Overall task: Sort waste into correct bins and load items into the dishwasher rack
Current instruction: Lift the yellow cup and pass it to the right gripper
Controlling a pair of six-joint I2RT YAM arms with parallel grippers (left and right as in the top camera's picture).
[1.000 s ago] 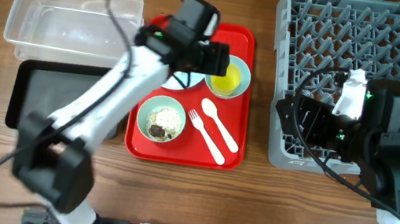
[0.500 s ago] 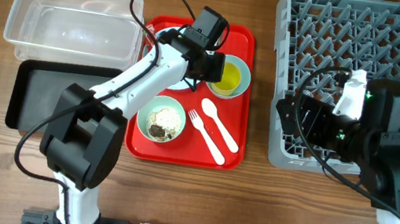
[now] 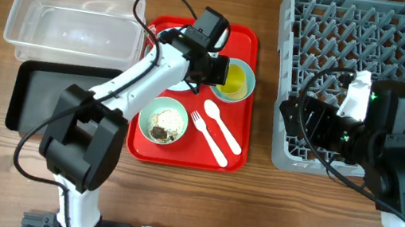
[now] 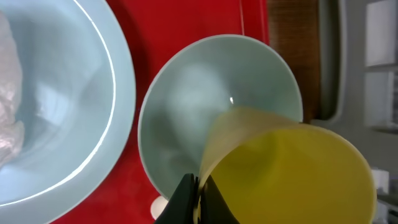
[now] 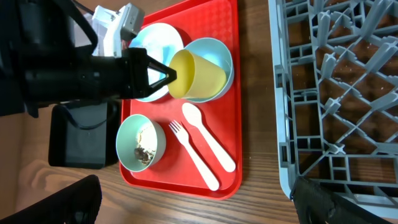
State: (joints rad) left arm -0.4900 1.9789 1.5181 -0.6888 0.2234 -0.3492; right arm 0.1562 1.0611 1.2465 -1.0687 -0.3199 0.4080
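My left gripper (image 4: 198, 188) is shut on the rim of the small yellow cup (image 4: 292, 168), which leans inside the pale blue bowl (image 4: 186, 106). From overhead, the left gripper (image 3: 219, 71) is over the red serving tray with the cup (image 3: 232, 81) beside it. The pale blue plate (image 4: 68, 93) lies to the left with something white and crumpled (image 4: 7, 124) on it. The mint green bowl (image 3: 163, 120) holds crumbly scraps (image 5: 138, 149). The white fork (image 3: 209, 139) and spoon (image 3: 223, 126) lie next to it. My right gripper (image 3: 292, 119) stands open over the left edge of the grey rack (image 3: 359, 32).
The red serving tray (image 3: 234, 160) sits mid-table. Left of it are the clear tub (image 3: 19, 22) and, in front of that, the black tray (image 3: 36, 93). The left arm's cable loops above the tub. The rack fills the right side.
The left arm settled at the cup and its jaws closed onto the cup's rim. The right arm has not moved.
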